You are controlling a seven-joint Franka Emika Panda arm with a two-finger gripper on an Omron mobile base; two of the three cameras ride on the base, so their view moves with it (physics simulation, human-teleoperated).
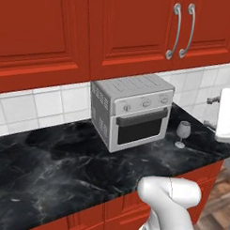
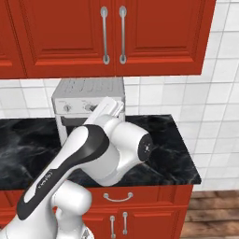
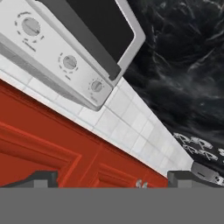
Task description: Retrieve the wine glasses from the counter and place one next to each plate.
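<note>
- Red wall cabinets (image 1: 49, 34) with silver handles (image 1: 182, 30) and a band of white tiles (image 1: 42, 107) are seen as the backdrop, above a black white-veined marble bench (image 1: 54, 166) set on red base cabinets (image 2: 140, 210).
- End effector (image 3: 112, 177): recorded in the hand view as two small dark fingertips (image 3: 41, 178) set far apart at the bottom edge; the jaws are held fully open and nothing is gripped between them.
- Ahead of the end effector, in the rolled hand view, the toaster oven's control panel with three knobs, its dark door window, tiles, red cabinet fronts and the marble top are shown.
- Arm (image 2: 93, 154): white with dark joints; in the right base view it is raised in front of the toaster oven and part of that appliance is hidden by it. In the left base view a white rounded joint is seen at the lower right.
- Toaster oven (image 1: 131, 115): silver, boxy, with a dark glass door and a handle bar; it is stood on the bench against the tiled wall.
- Wine glass (image 1: 182, 133): one clear stemmed glass, upright on its round foot, is stood on the bench just beside the toaster oven, toward the bench's front edge. It is untouched and well apart from the arm.
- Wood-toned floor (image 2: 214, 219) is seen beyond the bench end.
</note>
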